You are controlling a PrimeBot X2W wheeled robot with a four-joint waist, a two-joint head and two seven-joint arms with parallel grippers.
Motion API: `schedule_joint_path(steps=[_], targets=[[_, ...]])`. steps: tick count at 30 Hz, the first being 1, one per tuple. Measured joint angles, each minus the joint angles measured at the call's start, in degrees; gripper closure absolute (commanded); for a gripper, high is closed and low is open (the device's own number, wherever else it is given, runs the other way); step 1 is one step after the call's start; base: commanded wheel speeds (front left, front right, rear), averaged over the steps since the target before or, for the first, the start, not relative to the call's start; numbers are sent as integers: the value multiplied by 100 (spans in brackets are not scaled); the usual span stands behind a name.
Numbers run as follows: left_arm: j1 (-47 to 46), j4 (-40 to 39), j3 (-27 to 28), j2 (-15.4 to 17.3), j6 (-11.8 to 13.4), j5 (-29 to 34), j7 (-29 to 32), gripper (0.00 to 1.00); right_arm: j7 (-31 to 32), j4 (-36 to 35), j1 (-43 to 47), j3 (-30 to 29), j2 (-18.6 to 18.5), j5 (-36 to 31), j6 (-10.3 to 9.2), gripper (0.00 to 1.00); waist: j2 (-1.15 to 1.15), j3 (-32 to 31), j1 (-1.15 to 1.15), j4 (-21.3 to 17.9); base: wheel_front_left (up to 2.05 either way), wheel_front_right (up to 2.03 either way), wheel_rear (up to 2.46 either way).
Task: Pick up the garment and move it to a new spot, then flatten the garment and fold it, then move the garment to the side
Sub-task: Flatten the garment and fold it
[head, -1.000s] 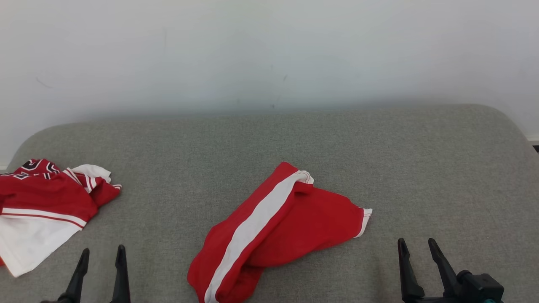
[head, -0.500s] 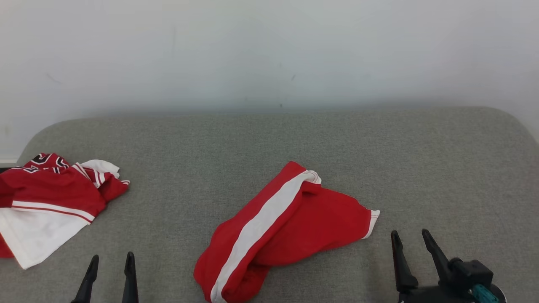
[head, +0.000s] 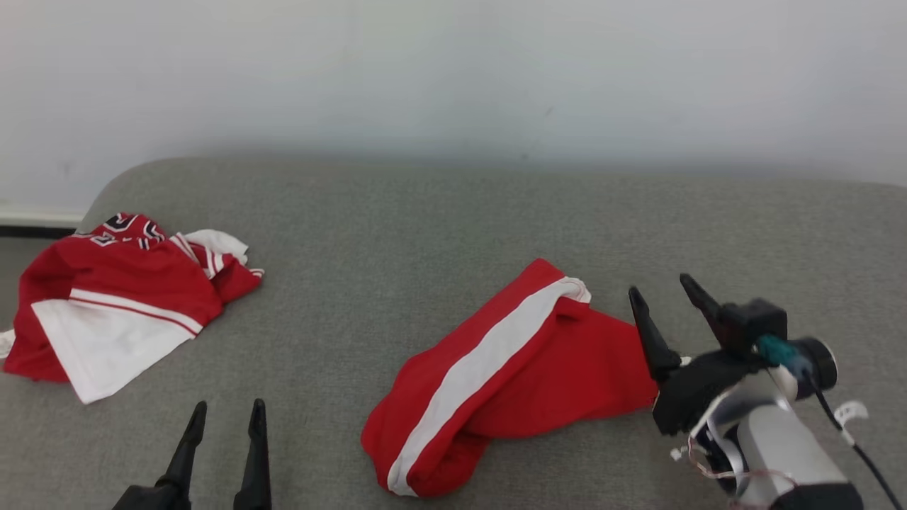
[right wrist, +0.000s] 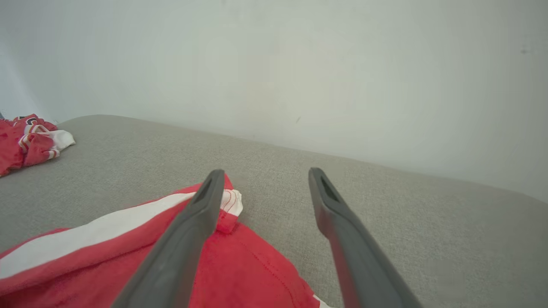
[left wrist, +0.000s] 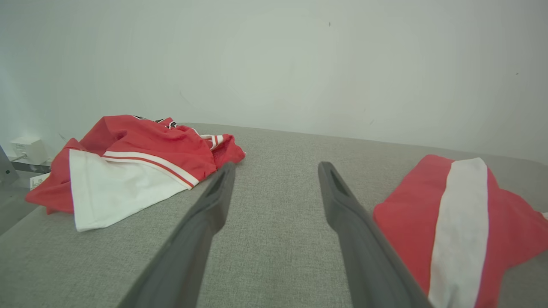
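Right gripper point(head: 657, 283), fingers spread, hovers at the red garment's point(head: 510, 382) right edge, possibly touching it. Left gripper point(head: 229, 403) is spread and empty.

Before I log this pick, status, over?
Left gripper open. Right gripper open, at red shorts' right edge. Shorts crumpled, unheld. Second garment far left, apart.

A plain test room, more lab than home. Beyond the fingertips of the left gripper point(head: 229, 405) a grey fabric pad point(head: 453, 227) ends at a bare white wall point(head: 453, 71). A small white box point(left wrist: 26, 149) sits left of those fingers.
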Motion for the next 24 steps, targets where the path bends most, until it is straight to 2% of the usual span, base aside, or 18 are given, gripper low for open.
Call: schedule_joint_path(steps=[11,24], targets=[[-430,189,-238,-102,-48,13,0,0,246,1530,-1317,494,-247,405,0,0,0,426,0,537,0,0,0],[-733,336,-530,-181,-85,-68,0,0,708,2924,-2096,1100,-330,1415,0,0,1,771,1,1039,0,0,0]])
